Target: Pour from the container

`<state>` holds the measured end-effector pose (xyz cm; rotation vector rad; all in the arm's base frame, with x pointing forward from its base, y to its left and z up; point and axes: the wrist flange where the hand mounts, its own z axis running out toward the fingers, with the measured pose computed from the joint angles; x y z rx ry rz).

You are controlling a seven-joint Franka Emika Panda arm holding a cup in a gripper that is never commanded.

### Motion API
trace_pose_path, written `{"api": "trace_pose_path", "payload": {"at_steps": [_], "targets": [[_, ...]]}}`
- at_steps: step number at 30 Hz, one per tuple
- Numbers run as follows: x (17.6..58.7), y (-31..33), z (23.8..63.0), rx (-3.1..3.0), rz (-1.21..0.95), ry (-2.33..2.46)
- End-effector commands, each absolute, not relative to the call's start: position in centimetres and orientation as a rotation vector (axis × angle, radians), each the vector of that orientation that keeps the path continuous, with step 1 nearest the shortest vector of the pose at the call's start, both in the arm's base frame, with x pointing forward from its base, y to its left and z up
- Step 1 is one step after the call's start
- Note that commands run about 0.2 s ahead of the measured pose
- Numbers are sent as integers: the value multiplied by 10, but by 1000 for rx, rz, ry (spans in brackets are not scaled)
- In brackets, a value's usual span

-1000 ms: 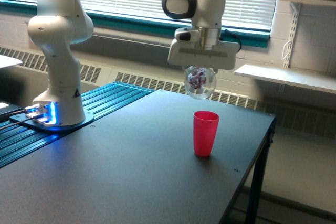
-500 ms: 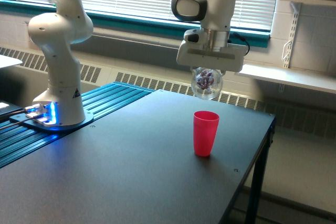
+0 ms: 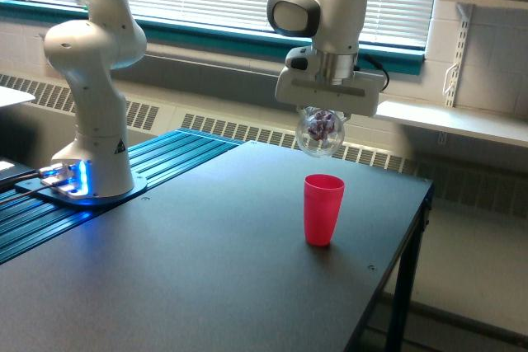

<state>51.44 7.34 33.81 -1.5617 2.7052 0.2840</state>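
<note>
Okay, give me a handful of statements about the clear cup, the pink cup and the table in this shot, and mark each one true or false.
1. The gripper holds the clear cup in the air above the table. True.
2. The clear cup is empty. False: small purplish pieces show inside it.
3. The pink cup stands upright on the table. True.
4. The pink cup lies tipped over beside the arm's base. False: it stands upright near the table's edge on the exterior view's right, far from the base.
5. The clear cup touches the rim of the pink cup. False: there is a clear gap between them, with the clear cup higher up.
</note>
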Motion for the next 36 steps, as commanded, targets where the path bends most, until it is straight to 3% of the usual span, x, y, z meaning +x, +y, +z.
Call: {"api": "trace_pose_path", "payload": {"at_steps": [1,36], "targets": [[517,70,340,-1557,303,2699],[520,60,340,-1521,456,2575]]}}
